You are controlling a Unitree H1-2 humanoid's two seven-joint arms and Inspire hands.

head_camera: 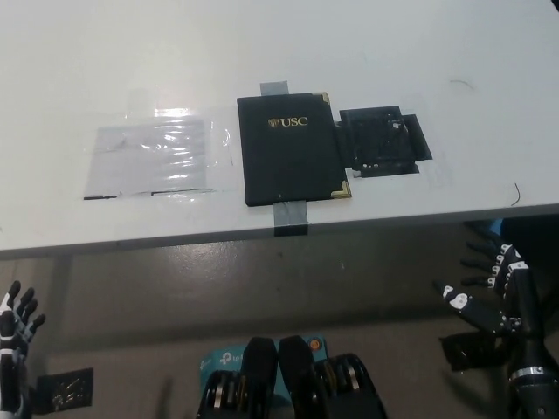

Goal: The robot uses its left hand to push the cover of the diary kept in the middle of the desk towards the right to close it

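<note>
The black diary (291, 149) lies shut in the middle of the white desk (367, 52), its cover showing gold "USC" lettering and gold corners. Grey tape (291, 216) holds it at its near and far edges. My white left hand (14, 327) hangs below the desk's front edge at the lower left, fingers spread and holding nothing. My black right hand (489, 292) rests below the desk at the lower right, also open. Neither hand touches the diary.
A clear plastic sheet (153, 159) is taped flat to the desk left of the diary. A black taped patch (382, 141) lies right of it. Grey floor (218, 288) shows below the desk edge.
</note>
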